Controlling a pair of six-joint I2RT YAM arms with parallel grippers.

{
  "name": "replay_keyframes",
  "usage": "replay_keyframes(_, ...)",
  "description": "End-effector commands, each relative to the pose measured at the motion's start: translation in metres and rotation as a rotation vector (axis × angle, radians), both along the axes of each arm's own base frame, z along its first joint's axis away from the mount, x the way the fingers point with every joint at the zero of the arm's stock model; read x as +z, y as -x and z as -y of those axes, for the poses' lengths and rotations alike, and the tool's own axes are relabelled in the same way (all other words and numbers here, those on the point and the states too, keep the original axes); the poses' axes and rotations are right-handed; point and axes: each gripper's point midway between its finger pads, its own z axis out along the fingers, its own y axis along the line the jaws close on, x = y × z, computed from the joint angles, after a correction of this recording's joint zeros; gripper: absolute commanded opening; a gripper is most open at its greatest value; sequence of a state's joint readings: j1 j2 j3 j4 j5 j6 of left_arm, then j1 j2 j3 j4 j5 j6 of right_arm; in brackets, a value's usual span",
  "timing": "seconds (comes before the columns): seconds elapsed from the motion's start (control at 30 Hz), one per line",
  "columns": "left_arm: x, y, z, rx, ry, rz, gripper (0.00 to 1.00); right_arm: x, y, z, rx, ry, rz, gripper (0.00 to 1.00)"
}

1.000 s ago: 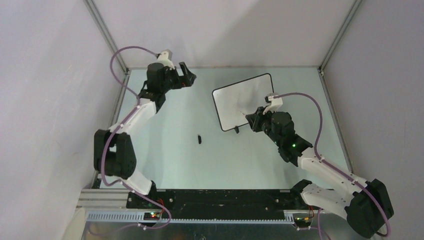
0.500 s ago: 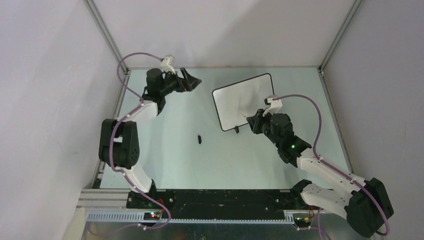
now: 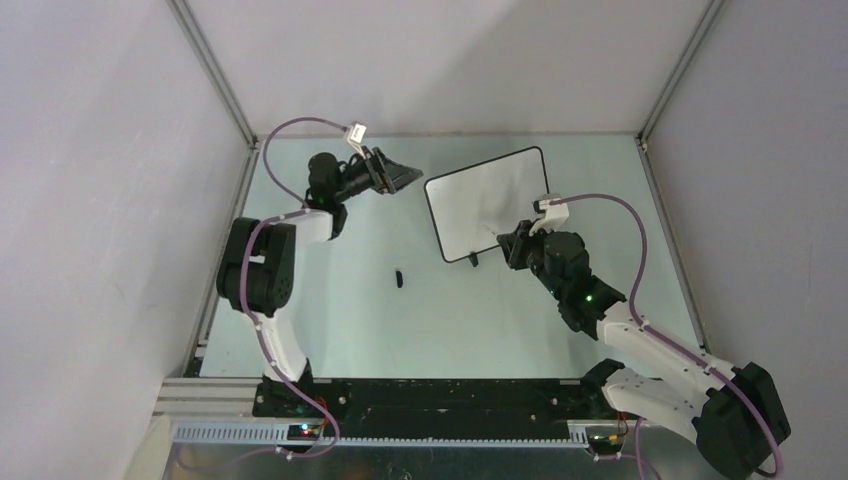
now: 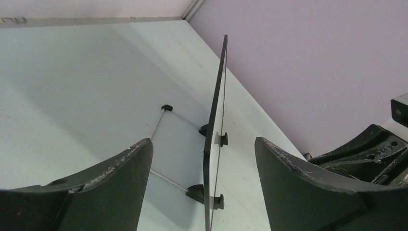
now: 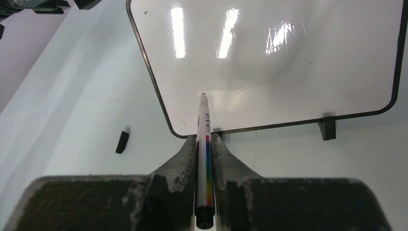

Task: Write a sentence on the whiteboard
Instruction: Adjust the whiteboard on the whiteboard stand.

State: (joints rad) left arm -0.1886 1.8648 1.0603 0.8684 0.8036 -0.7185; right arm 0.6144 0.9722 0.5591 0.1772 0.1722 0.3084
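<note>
**Top external view: two arms flanking the standing whiteboard**

The left arm is stretched toward the far wall. The left gripper [image 3: 408, 177], jaws apart, faces the whiteboard's [image 3: 487, 200] left edge from just beside it. The right arm is bent, and the right gripper [image 3: 505, 243] clamps a marker [image 5: 203, 115] whose tip points at the board's lower-left face. The board stands on its feet in the far half of the table, long axis left–right. The table [image 3: 330, 320] extends toward the bases, where a black cap [image 3: 399, 278] lies.

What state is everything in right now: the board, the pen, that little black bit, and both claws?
whiteboard, standing on its feet, blank.
marker, uncapped, tip aimed at the whiteboard.
cap, off, lying loose.
left claw, open, just short of the whiteboard's edge, not gripping.
right claw, shut on the marker.
</note>
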Motion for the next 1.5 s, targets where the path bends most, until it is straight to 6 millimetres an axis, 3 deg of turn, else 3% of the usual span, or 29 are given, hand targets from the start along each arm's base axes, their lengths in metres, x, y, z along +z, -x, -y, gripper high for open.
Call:
replay_keyframes(0.0,0.016,0.005,0.023,-0.085,0.016,0.067,0.82,0.017,-0.004,0.0,-0.014,-0.019,0.064,0.0)
replay_keyframes(0.2,-0.015,0.003,0.036,-0.084,-0.147,0.018,0.73,0.014,-0.004,0.002,-0.024,-0.017,0.059,0.0)
replay_keyframes(0.43,-0.028,0.007,0.048,-0.132,-0.165,-0.018,0.5,0.011,-0.005,0.002,-0.026,-0.012,0.052,0.0)
replay_keyframes(0.77,-0.033,0.015,0.051,-0.169,-0.147,-0.04,0.38,0.01,-0.006,0.002,-0.024,-0.015,0.047,0.0)
replay_keyframes(0.87,-0.034,0.02,0.051,-0.189,-0.141,-0.039,0.13,0.01,-0.005,0.002,-0.022,-0.016,0.047,0.0)
replay_keyframes(0.93,-0.034,0.022,0.052,-0.201,-0.139,-0.042,0.02,0.01,-0.005,0.001,-0.02,-0.018,0.044,0.0)
replay_keyframes(1.47,-0.041,0.076,0.046,-0.467,-0.116,-0.126,0.0,0.011,-0.004,-0.002,-0.007,-0.037,0.039,0.0)
